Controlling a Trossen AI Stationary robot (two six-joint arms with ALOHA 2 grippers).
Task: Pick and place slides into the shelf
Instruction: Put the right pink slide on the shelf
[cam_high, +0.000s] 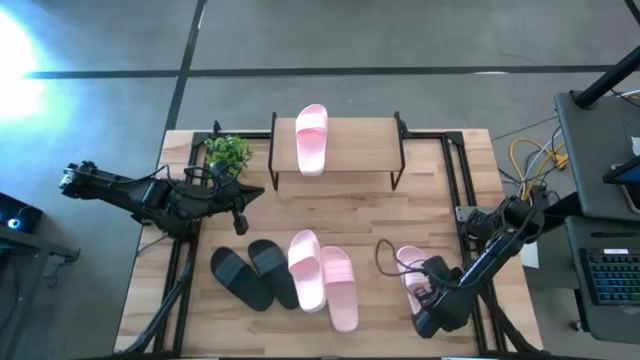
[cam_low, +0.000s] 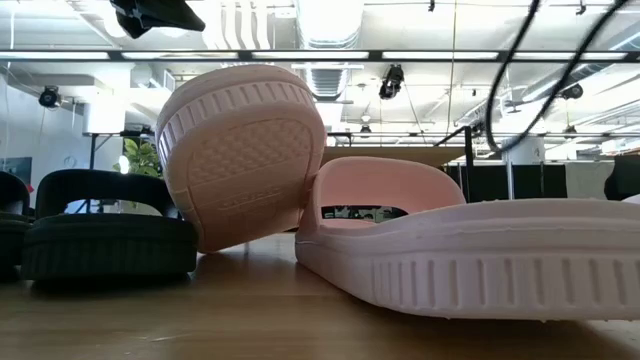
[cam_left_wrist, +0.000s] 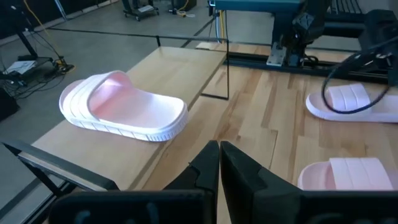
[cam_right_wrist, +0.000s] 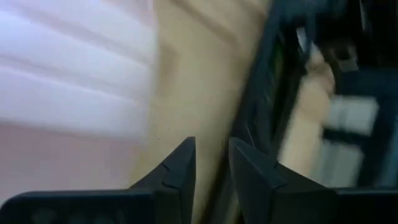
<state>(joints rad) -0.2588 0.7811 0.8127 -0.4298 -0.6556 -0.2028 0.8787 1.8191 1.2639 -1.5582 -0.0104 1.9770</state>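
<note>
So far only one pink slide (cam_high: 311, 138) lies on the shelf (cam_high: 360, 148), upper centre of the high view, heel hanging over the front edge of the top board; five slides are left on the surface (cam_high: 420, 210), judging from that view

- two black slides (cam_high: 255, 274) side by side, lower left of centre
- two pink slides (cam_high: 322, 282) just right of them, touching, one overlapping the other
- last pink slide (cam_high: 410, 275) lower right, beside the right pincer (cam_high: 428, 322)

Right pincer: fingers a little apart, holding nothing, pink strap just beside it in its wrist view
Left pincer (cam_high: 242, 190): fingers together, empty, waiting left of the shelf near a small green plant (cam_high: 229, 152)

Materials: slides look like moulded foam, matte, wide ribbed straps, grooved sidewalls and textured soles in the low view. Shelf: pale wood board on thin black metal legs. Surface: light jointed wood planks
</note>
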